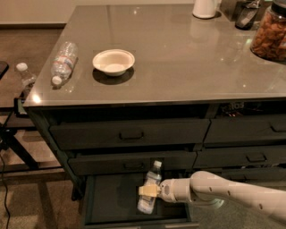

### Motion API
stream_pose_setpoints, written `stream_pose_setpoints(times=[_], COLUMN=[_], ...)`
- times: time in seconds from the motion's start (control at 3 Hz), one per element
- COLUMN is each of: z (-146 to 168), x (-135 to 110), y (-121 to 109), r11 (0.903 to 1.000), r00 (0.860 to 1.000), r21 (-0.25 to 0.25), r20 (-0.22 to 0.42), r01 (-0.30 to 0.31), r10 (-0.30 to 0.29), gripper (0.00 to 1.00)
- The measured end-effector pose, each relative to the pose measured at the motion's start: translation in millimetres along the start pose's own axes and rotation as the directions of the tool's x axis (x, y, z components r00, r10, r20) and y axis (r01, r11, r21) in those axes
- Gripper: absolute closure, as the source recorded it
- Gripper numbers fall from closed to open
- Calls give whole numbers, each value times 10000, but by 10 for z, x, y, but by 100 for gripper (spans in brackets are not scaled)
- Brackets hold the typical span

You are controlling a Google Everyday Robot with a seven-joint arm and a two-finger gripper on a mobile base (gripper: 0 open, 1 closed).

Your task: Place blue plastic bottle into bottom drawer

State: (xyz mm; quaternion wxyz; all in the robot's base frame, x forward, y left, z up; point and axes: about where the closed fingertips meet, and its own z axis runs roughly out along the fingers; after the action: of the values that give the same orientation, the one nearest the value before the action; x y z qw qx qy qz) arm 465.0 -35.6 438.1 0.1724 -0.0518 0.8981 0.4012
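The blue plastic bottle (150,188), clear with a white cap and a pale label, is tilted over the open bottom drawer (107,201), cap toward the drawer fronts. My gripper (148,191) comes in from the right on a white arm and is shut on the bottle's middle. The bottle's base sits low over the drawer floor; I cannot tell if it touches.
On the counter top lie a ridged clear bottle with a red-and-white label (63,61) and a white bowl (113,61). A white jug (205,7) and a jar of snacks (271,30) stand at the back right. Closed drawer fronts (127,133) are above the open drawer.
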Motion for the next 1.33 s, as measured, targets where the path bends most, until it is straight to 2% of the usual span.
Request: stream_pose_setpoints(times=[0.33,0.67,1.0,1.33], z=[235,562,562,768], x=[155,327,327,359], y=[-314,-584,-584,-703], r11=[9965,9839,9839,9772], r00=[9971,9860,9860,9798], r21=[-379,-684,-684,-814], r20=[42,-382,-382,-555], r01=[-751,-1649,-1649,-1960], r10=[753,1625,1625,1919], gripper=[100,100,100,100])
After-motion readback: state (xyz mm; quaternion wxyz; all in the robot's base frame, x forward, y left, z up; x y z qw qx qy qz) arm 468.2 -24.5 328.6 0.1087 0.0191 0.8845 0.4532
